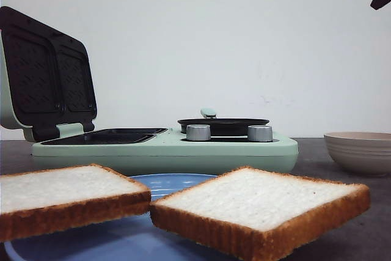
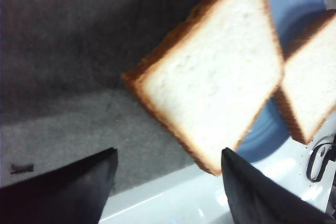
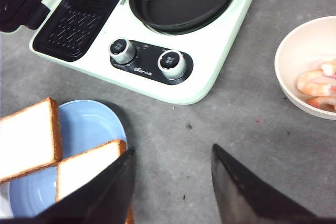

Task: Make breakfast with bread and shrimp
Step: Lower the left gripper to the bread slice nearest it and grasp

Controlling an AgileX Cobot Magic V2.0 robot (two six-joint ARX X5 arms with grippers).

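Both end effectors: black, wedge-shaped fingers (image 3: 100, 192) (matte, smooth), no visible markings.

The light is soft and even, and the front view is bright against the pale wall (image 1: 244, 41). There the near bread (image 1: 259, 209) is a little soft in focus. The left wrist view is blurred all over, with a dark shadow band across the table (image 2: 58, 40). The right wrist view is sharper; its bowl (image 3: 294, 51) looks slightly overexposed.
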